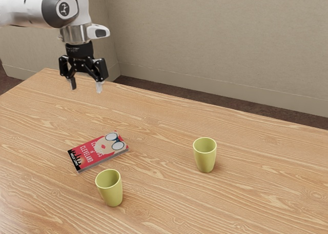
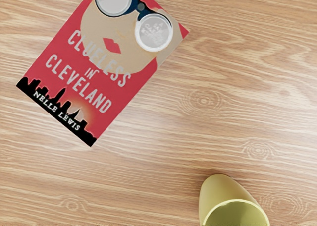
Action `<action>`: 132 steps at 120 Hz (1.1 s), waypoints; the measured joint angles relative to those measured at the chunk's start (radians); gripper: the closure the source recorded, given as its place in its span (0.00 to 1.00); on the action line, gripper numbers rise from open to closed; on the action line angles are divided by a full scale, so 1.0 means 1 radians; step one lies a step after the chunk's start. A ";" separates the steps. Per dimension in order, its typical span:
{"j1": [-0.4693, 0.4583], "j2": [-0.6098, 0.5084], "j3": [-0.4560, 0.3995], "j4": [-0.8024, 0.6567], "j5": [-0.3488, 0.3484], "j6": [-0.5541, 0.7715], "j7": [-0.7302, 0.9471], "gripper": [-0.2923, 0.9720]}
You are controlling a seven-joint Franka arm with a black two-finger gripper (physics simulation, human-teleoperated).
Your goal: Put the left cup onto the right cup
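Tool (image 1: 86, 86) well above table (image 1: 230, 121), fingers spread

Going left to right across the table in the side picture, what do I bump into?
Red book → right cup. The left cup stands in front of the book, within its stretch, so I skip it.
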 joint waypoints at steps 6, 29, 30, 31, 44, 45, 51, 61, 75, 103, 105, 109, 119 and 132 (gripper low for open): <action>-0.010 0.001 0.000 0.001 0.003 -0.005 -0.002 0.23; -0.077 -0.072 0.004 -0.167 0.031 0.019 -0.010 0.23; -0.082 -0.082 0.004 -0.183 0.032 0.024 -0.010 0.23; -0.087 -0.092 0.006 -0.199 0.032 0.029 -0.010 0.23; -0.118 -0.237 0.015 -0.398 0.042 0.104 -0.014 0.23; -0.116 -0.248 0.015 -0.411 0.043 0.111 -0.014 0.23; -0.108 -0.295 0.016 -0.476 0.052 0.145 -0.016 0.23; -0.109 -0.324 0.022 -0.569 0.066 0.205 -0.018 0.23; -0.109 -0.323 0.046 -0.662 0.077 0.300 -0.021 0.23; -0.118 -0.303 0.052 -0.750 0.084 0.446 -0.029 0.23; -0.120 -0.302 0.052 -0.759 0.084 0.455 -0.030 0.23; -0.122 -0.299 0.052 -0.772 0.084 0.471 -0.032 0.23; -0.128 -0.283 0.052 -0.785 0.084 0.506 -0.036 0.23; -0.151 -0.266 0.050 -0.788 0.083 0.540 -0.047 0.23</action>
